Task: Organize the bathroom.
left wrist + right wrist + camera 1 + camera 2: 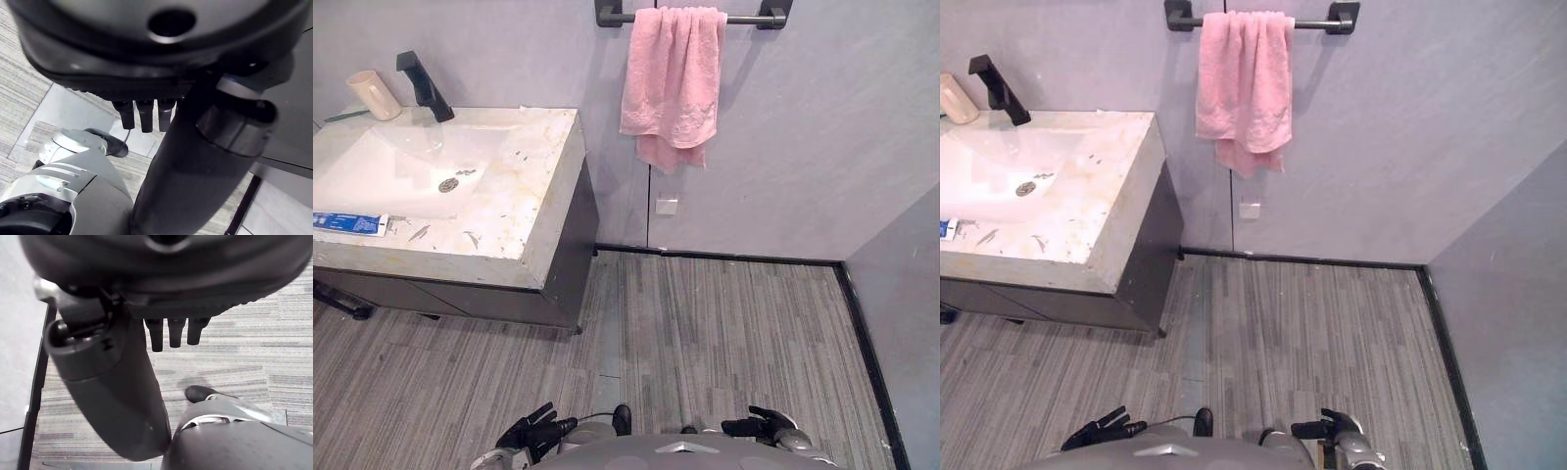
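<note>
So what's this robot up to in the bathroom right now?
Nothing is being handled yet. The robot stands on the grey floor, facing a corner, with its left hand and right hand hanging low at its sides, fingers relaxed and holding nothing. A pink towel hangs over the wall rail. On the sink counter to its left, a toothpaste tube lies at the front edge, and a beige cup stands at the back beside the black faucet.
</note>
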Robot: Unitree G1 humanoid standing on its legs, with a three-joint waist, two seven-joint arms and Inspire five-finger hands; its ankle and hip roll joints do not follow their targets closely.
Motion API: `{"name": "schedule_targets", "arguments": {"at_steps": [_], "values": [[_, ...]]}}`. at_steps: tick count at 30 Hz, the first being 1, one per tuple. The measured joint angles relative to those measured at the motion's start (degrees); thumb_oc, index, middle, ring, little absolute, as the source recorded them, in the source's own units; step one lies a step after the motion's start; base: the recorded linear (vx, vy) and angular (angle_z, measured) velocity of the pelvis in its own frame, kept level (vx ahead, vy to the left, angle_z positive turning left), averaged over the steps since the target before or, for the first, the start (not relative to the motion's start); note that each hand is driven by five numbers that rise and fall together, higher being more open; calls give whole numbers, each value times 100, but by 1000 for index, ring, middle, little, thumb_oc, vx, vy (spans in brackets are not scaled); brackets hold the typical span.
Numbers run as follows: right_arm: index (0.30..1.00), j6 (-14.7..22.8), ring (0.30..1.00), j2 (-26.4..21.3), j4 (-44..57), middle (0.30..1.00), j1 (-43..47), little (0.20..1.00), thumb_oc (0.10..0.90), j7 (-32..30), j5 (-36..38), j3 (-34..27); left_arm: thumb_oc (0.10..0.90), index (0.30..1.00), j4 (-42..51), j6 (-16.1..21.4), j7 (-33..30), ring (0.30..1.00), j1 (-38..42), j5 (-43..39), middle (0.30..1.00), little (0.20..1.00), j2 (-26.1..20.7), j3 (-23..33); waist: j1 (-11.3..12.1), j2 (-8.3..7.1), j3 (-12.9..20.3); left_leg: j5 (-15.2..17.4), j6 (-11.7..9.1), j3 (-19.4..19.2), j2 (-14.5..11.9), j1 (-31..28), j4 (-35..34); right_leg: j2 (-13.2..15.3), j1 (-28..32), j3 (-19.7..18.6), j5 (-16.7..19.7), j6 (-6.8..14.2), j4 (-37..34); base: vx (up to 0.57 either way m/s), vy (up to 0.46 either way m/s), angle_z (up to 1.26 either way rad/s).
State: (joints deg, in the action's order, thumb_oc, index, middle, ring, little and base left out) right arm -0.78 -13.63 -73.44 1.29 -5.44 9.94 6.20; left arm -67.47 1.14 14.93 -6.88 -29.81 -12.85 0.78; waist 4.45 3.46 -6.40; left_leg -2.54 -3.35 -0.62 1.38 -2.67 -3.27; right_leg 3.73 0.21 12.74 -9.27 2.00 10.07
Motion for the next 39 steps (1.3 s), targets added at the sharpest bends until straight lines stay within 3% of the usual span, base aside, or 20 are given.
{"name": "schedule_targets", "arguments": {"at_steps": [20, 24, 28, 30, 31, 32, 34, 35, 36, 38, 39], "values": [[900, -1, 900, -32, 15, 900, 17, 900, 800, 107, 225, -201, 800, 900, -59, -121, 6, 900, 23, 12, 900, 900, -38, 3, -5, 72, -181, 72, 74, -167, 40, -90, 15, 30, -1, -192, 34, 0, 40, 18, 50, -5], [900, -421, 900, -104, -38, 900, 121, 900, 800, 375, 400, -364, 800, 900, -65, -150, -3, 900, 57, 97, 900, 900, -45, 3, 3, 62, -227, 111, 124, -169, 94, -174, 30, 89, 78, -191, 15, 33, 77, 33, 48, 1], [900, -546, 900, -169, -92, 900, 216, 900, 800, 548, 394, -336, 800, 900, -65, -158, -2, 900, 82, 119, 900, 900, -57, -8, 12, 15, -263, 190, 173, -157, 158, -186, 132, 167, 85, -191, -51, 106, 213, 11, 88, 3], [900, -523, 900, -247, -103, 900, 318, 900, 800, 482, 457, -350, 800, 900, -80, -271, 2, 900, 228, 122, 900, 900, -66, 5, 11, -51, -429, 429, 328, -182, 281, -84, 447, 376, -177, -153, -134, 259, 1070, -13, 172, 0], [900, -465, 900, -342, -29, 900, 403, 900, 800, 443, 507, -380, 800, 900, -136, -284, 11, 900, 313, 122, 900, 900, -87, -21, 4, -89, -482, 592, 594, -280, 421, 109, 838, 571, -721, -109, -125, 267, 2119, 24, 125, -10], [900, -345, 900, -486, 223, 900, 407, 900, 800, 522, 614, -385, 800, 900, -210, -284, -1, 900, 460, 127, 900, 900, -130, -113, -7, -145, -615, 811, 820, -324, 487, 245, 1281, 874, -1290, -113, 138, 337, 3255, 76, 52, -6], [900, -218, 900, -588, 396, 900, 403, 900, 800, 581, 667, -397, 800, 900, -229, -269, -58, 900, 500, 124, 900, 900, -165, -283, -111, -47, -723, 1072, 653, -228, 475, 335, 1598, 1030, -1723, -199, 545, 343, 3953, 185, -88, 9], [900, -218, 900, -571, 462, 900, 434, 900, 800, 641, 658, -393, 800, 900, -162, -285, -118, 900, 526, 124, 900, 900, -208, -273, -157, -110, -725, 1102, 658, -210, 500, 388, 1583, 1019, -1861, -186, 454, 406, 3794, 228, -188, 3], [900, -217, 900, -554, 505, 900, 450, 900, 800, 675, 650, -416, 800, 900, -101, -297, -161, 900, 567, 124, 900, 900, -252, -256, -152, -119, -777, 1030, 636, -209, 525, 426, 1466, 999, -1892, -88, 342, 521, 3132, 227, -243, -10], [900, -215, 900, -455, 505, 900, 466, 900, 800, 705, 657, -578, 800, 900, -179, -380, -244, 900, 697, 124, 900, 900, -293, -205, -190, -251, -1002, 924, 643, -226, 615, 480, 1387, 997, -1858, 31, 425, 570, 1434, 261, -291, -12], [900, -213, 900, -401, 524, 900, 486, 900, 800, 745, 686, -677, 800, 900, -198, -390, -268, 900, 673, 116, 900, 900, -294, -204, -222, -283, -1108, 841, 541, -214, 704, 513, 1440, 1036, -1841, -27, 551, 728, 629, 316, -307, -4]]}}
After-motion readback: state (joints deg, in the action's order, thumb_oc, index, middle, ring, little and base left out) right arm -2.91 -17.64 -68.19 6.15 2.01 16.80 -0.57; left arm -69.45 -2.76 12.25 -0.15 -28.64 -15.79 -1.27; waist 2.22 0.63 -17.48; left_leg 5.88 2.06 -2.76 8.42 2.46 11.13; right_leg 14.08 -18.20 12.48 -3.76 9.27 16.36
